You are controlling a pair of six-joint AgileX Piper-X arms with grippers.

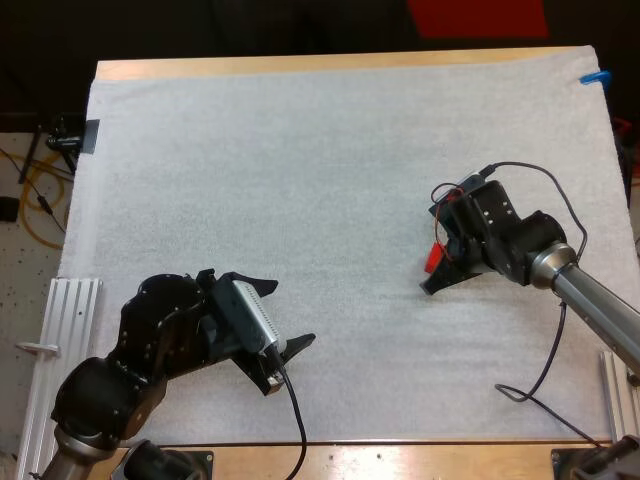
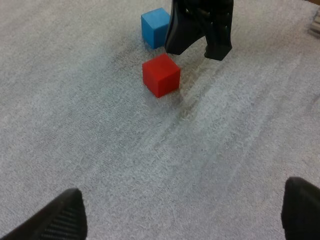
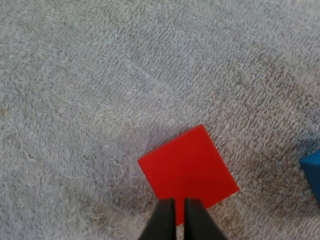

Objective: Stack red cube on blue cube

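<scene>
- Red cube: showing plain, solid red.
- Blue cube: showing plain bright blue.
- Mat: showing white, finely napped all over.
- Wooden table: showing pale tan at its edges.

White mat, towelling texture, spread over nearly all of wooden table; bare wood along upper and lower edges of frame. Ribbed aluminium rail at lower left, just beside mat; second rail at lower right. Yellow cable looped on speckled floor, far left. Dark bracket at mat's upper-left edge.
</scene>
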